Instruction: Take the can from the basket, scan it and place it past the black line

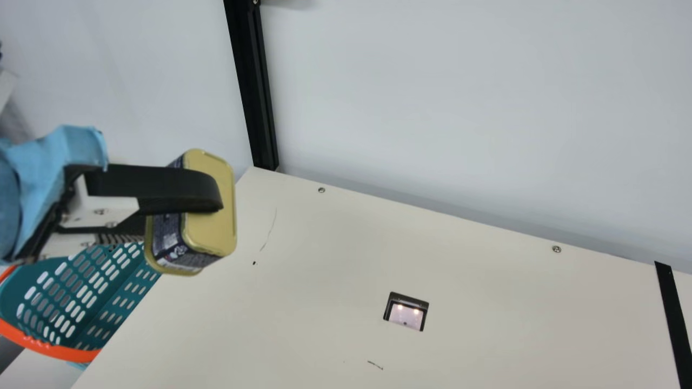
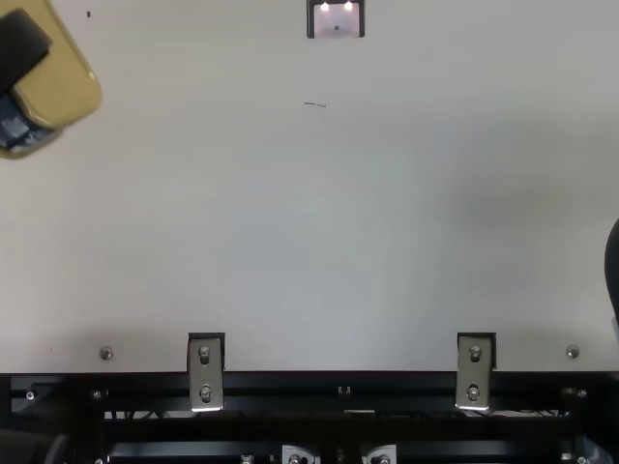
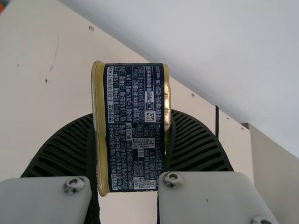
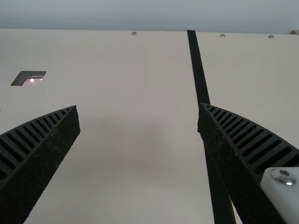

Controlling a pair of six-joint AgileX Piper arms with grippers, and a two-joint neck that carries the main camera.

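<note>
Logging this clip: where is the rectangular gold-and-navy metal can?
In the main view's left part, the can is clamped in the left gripper, up and right of the teal, orange-rimmed plastic basket.

Gold-ended, dark-lbl. rect. can [image 1: 210,235], tilted, aloft btwn L jaws [image 1: 184,219], nr orange-rimmed teal basket [image 1: 65,353]

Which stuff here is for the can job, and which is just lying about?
For the job:
can, held in the left gripper
basket
scanner
black line

Just there:
screw in the table
dark scratchy mark
black post
</note>
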